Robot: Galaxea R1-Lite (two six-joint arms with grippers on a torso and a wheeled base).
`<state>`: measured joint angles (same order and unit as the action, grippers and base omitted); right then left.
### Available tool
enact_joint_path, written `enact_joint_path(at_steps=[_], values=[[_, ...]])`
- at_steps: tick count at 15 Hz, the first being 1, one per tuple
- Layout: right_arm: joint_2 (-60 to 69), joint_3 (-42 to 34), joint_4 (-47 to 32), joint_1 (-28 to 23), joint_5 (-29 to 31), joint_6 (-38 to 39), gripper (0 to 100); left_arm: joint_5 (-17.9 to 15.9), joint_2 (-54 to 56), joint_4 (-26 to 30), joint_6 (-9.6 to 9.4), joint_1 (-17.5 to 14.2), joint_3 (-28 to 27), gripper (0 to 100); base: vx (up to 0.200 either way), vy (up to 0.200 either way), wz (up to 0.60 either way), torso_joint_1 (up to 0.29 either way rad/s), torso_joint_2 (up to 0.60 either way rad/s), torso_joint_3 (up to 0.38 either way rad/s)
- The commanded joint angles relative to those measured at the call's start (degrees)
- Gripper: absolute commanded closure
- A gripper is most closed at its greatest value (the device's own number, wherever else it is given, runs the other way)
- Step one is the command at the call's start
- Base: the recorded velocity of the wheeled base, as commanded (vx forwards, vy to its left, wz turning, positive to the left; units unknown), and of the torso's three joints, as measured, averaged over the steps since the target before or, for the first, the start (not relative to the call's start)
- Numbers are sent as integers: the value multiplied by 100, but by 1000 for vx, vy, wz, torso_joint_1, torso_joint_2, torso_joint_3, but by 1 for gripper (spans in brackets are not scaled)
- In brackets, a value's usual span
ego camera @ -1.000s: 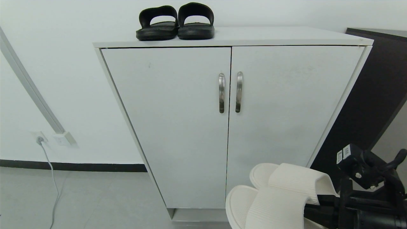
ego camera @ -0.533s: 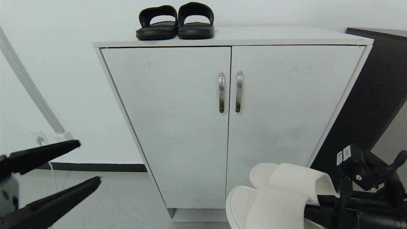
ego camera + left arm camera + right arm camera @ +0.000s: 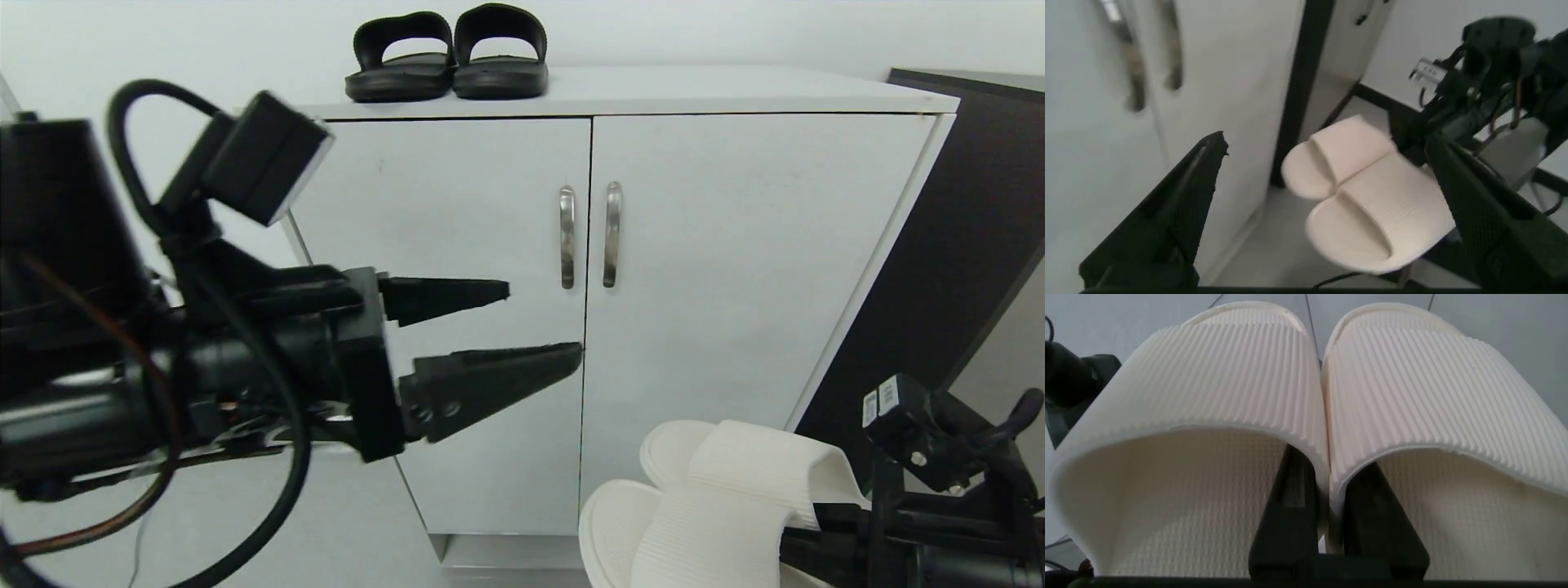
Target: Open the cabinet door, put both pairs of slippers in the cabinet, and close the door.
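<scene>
While both doors are shut, the cabinet [image 3: 735, 90] stands upright and holds none of the footwear. Count: two doors, the left door [image 3: 457, 204] and the right door [image 3: 735, 286]. Each carries one vertical metal handle, the left handle [image 3: 567, 237] and the right handle [image 3: 612, 234], just beside each other at the centre seam.

Slipper count: two pairs, four slippers.
- The black slippers [image 3: 449, 80] rest side by side on the cabinet top, at 12 o'clock in the head view, toes toward the camera.
- The white slippers [image 3: 718, 506] are at 5 o'clock in the head view, in front of the foot of the right door and raised off the floor [image 3: 245, 523].

The right gripper [image 3: 808, 527] carries the white pair. The head view shows its fingers entering behind the straps. The right wrist view shows the grip itself: the two ribbed straps [image 3: 1233, 384] arch side by side, one dark finger lies under each, and the adjoining strap edges are pinched between them.

The left gripper [image 3: 544, 318] is level in front of the left door, coming in from 9 o'clock, with its fingers spread and nothing between them. Its nearer tip lies at 6 o'clock of the left handle. Whether it touches the door cannot be told. The left wrist view looks between those fingers at both handles and the white pair beyond.

A dark panel [image 3: 963, 245] stands at 3 o'clock of the cabinet.
</scene>
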<state>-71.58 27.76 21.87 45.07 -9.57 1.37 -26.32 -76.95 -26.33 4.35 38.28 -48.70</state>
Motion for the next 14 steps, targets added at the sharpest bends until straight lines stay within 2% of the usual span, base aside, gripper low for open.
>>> enact_joint_path(at_steps=[1,2,4,7,9,12,14], values=[[-14,2,1,2,-1,4,100,-49,-883,-12,180,391,-667,0,0,0,0,0,0,0],[-14,2,1,2,-1,4,100,-207,-1059,-4,268,461,-895,0,0,0,0,0,0,0],[-14,-7,1,2,-1,4,100,-558,-1297,-4,672,461,-1291,0,0,0,0,0,0,0],[-31,2,1,2,-1,4,100,-602,-1525,-12,1191,461,-1695,0,0,0,0,0,0,0],[-58,2,1,2,-1,4,100,-488,-1613,-12,1208,461,-1810,0,0,0,0,0,0,0],[-49,2,1,2,-1,-5,100,250,-1850,-4,1182,461,-2056,0,0,0,0,0,0,0],[-40,2,1,2,17,-5,100,523,-2017,-4,1182,426,-2196,0,0,0,0,0,0,0]])
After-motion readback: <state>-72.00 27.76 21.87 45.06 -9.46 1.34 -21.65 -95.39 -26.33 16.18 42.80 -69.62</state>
